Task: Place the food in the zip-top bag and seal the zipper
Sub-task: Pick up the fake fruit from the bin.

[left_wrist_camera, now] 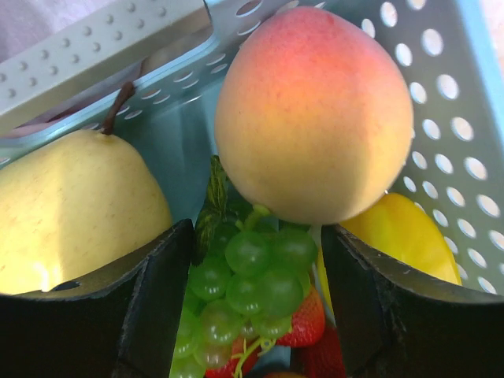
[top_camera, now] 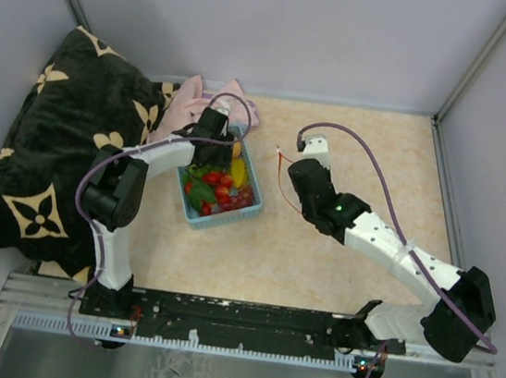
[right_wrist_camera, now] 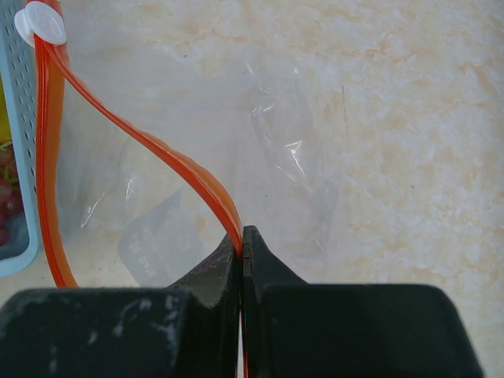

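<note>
- The left gripper [left_wrist_camera: 258, 236] hangs inside the basket [left_wrist_camera: 441, 118] with its jaws apart. It straddles the green grapes [left_wrist_camera: 256, 287] under the orange peach [left_wrist_camera: 315, 110], probably lining up a pick.
- All the food lies in the basket, the yellow pear [left_wrist_camera: 71, 205] against its wall. None is bagged yet.
- The zip-top bag [right_wrist_camera: 197, 150] lies just right of the basket. Its zipper [right_wrist_camera: 157, 150] runs lengthwise along the basket's side, with the white slider [right_wrist_camera: 39, 24] at the rim.
- The right gripper [right_wrist_camera: 242, 236] is pinched on one zipper lip, bowing it away from the basket, seemingly to hold the mouth open.
</note>
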Robot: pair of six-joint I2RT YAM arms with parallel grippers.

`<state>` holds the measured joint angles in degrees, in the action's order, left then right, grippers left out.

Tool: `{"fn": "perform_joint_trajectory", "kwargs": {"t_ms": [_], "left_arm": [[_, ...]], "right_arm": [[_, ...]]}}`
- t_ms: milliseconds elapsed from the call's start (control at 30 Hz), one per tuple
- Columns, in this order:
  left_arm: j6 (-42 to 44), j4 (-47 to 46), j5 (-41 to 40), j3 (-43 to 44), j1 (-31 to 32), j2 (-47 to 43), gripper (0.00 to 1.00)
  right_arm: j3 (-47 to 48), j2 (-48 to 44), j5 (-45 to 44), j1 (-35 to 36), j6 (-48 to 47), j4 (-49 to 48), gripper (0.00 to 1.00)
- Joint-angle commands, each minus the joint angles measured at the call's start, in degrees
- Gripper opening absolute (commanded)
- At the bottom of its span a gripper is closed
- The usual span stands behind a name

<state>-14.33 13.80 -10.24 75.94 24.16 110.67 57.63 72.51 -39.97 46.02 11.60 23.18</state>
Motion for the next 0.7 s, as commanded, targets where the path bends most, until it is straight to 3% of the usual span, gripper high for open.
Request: {"fn": "perform_joint_trajectory", "kwargs": {"t_ms": [0,167,367,667], "left_arm": [[1.23,1.78,0.28,2.77,-0.6,2.51,0.72],[1.49,2.31,1.0,2.8,-1.16,4.57,0.66],[1.25,1.8,1.98,2.29,-1.26,1.28,0.35],[0.15,-2.81,2.11,-2.78,-1.24,-11.91,0.16]], "right_arm": [[-0.04,0.21,-0.9,0.38,0.09,-2.96,0.0],[0.05,0.31,-0.82,0.45,-0.12,-3.06,0.0],[0.45,0.2,-0.96,0.39,-0.5,-2.77,0.0],[2.43,-0.21,-1.81,0.43,-1.29,-1.71,0.0]]}}
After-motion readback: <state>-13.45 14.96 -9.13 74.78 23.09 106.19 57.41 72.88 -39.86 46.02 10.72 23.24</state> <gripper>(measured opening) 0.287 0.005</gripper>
